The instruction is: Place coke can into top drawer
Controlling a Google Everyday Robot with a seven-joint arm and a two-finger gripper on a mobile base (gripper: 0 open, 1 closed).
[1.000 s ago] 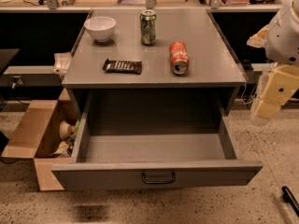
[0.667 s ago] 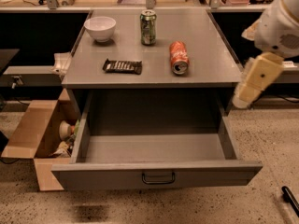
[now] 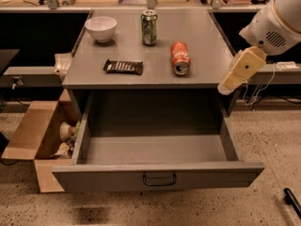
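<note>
Coke can (image 3: 180, 58) lies on its side on the table (image 3: 207, 36) top, right of centre, one silver end toward the camera; it touches no other item. Top drawer (image 3: 157, 177) stands pulled well out below the table top, front panel nearest the camera, dark handle (image 3: 159, 179) at the panel's centre; the can sits on the surface above and behind the drawer cavity, not inside it. End effector (image 3: 231, 81) hangs just off the table's right front corner, angled down and to the left, well above the level of the table top; well apart from the can; nothing seen in its hold; how far open it is cannot be told from this angle. White arm (image 3: 277, 20) enters from the upper right. Also on the table: green can (image 3: 149, 27) upright, behind and left of the coke can; white bowl (image 3: 101, 28) at back left; dark snack bar (image 3: 123, 67) lying flat, front left. Open cardboard box (image 3: 33, 135) on the floor, left of the drawer.
</note>
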